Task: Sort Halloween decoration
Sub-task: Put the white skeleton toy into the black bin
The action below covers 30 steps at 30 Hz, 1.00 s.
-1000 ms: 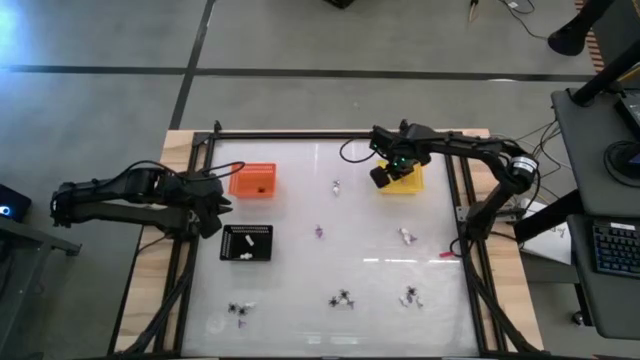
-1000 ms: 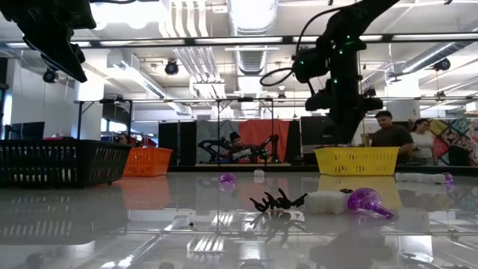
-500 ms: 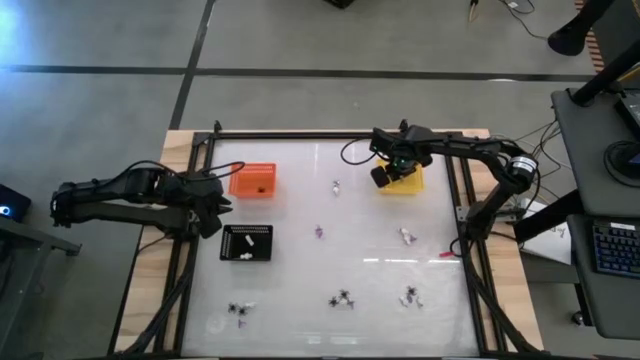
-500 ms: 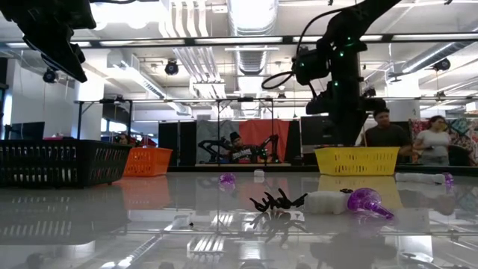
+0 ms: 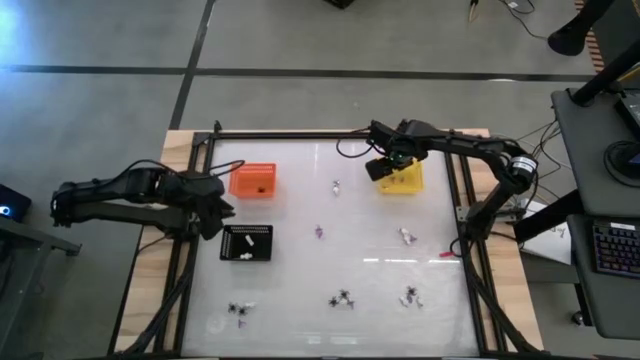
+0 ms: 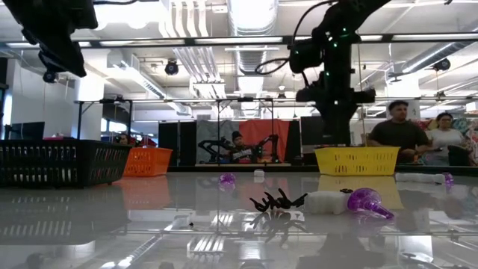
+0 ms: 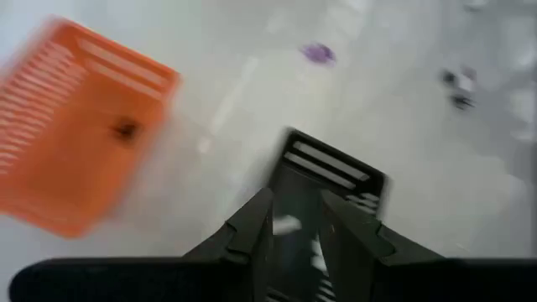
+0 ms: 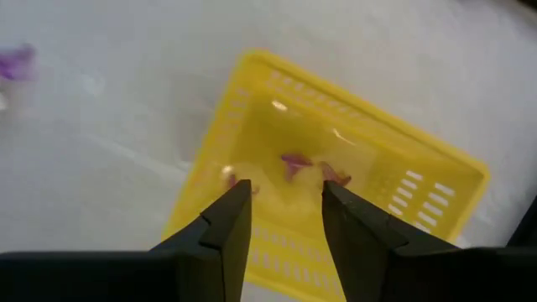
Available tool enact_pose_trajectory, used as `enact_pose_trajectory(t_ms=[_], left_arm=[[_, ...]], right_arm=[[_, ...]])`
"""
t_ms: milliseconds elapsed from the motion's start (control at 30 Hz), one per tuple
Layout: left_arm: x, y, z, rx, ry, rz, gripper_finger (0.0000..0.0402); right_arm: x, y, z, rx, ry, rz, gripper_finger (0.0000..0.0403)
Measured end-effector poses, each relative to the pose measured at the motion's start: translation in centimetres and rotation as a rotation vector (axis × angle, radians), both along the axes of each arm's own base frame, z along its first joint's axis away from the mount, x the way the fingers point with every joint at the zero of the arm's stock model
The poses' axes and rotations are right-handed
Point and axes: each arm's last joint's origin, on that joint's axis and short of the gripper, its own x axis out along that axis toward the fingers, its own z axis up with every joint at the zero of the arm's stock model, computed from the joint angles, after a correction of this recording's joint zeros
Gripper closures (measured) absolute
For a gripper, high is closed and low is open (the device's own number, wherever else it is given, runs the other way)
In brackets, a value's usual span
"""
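Note:
My right gripper (image 8: 285, 195) hangs open over the yellow tray (image 8: 252, 151) at the table's far right, fingers pointing down, nothing between them. Three small purplish trinkets (image 8: 294, 163) lie on the tray's floor. In the high view that gripper (image 5: 380, 168) stands at the tray's (image 5: 408, 180) left edge. My left gripper (image 7: 295, 214) is open above the black tray (image 7: 336, 172), at the table's left (image 5: 214, 207). Loose trinkets lie on the table: a black spider (image 5: 343, 299), white ones (image 5: 406, 236), a purplish one (image 5: 319, 232).
An orange tray (image 5: 253, 180) with a dark trinket inside sits at the far left, and the black tray (image 5: 246, 243) holds white pieces. More trinkets lie near the front edge (image 5: 238, 309) (image 5: 410, 296). People stand in the room beyond the table.
My right gripper has risen a little above the yellow tray and drifted slightly toward the table's left. My left gripper has rolled a bit about its own line without leaving its place.

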Motion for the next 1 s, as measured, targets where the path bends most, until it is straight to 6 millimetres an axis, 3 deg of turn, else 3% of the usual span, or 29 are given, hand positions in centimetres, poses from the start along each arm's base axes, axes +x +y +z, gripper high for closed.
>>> enact_pose_trajectory(t_ms=[433, 667, 1000], left_arm=[[2.9, -1.5, -1.6, -0.222, 0.171, -0.120, 0.0325], [4.5, -4.7, -2.1, -0.325, 0.210, -0.225, 0.0325], [6.0, -8.6, -4.4, -0.326, 0.385, -0.180, 0.0325]], right_arm=[[0.9, -1.0, 3.2, -0.079, -0.058, 0.139, 0.0264], [0.5, -1.4, 3.3, -0.081, -0.034, 0.184, 0.0264], [0.5, -1.4, 3.3, -0.085, -0.025, 0.223, 0.0264]])
